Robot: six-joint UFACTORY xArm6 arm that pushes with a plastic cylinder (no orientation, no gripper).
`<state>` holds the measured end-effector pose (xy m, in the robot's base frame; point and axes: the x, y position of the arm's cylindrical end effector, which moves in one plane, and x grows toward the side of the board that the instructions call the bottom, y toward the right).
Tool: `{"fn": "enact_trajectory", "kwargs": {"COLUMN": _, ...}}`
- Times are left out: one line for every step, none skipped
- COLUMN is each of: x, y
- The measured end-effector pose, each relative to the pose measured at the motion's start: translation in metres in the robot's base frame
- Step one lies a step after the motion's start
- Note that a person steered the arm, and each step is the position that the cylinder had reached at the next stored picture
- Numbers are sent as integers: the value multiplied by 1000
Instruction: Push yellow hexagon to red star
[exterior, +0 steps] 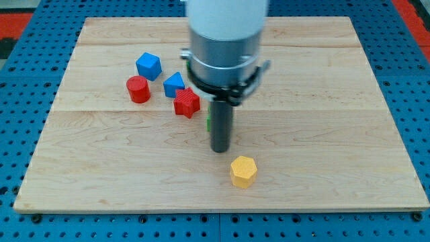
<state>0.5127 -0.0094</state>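
The yellow hexagon (243, 171) lies on the wooden board near the view's bottom, a little right of centre. The red star (187, 103) sits up and to the left of it, touching a blue block (174, 85) above it. My tip (221, 150) stands just above and left of the yellow hexagon, with a small gap between them, and to the lower right of the red star. A green block (209, 122) is mostly hidden behind the rod.
A red cylinder (138, 89) and a blue cube (148, 66) lie to the left of the star. The wooden board (336, 134) rests on a blue pegboard table.
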Motion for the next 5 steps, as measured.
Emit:
{"fn": "enact_trajectory", "kwargs": {"x": -29, "y": 11}}
{"fn": "enact_trajectory", "kwargs": {"x": -37, "y": 42}}
{"fn": "enact_trajectory", "kwargs": {"x": -22, "y": 69}}
{"fn": "enact_trajectory", "kwargs": {"x": 32, "y": 117}}
{"fn": "enact_trajectory", "kwargs": {"x": 75, "y": 89}}
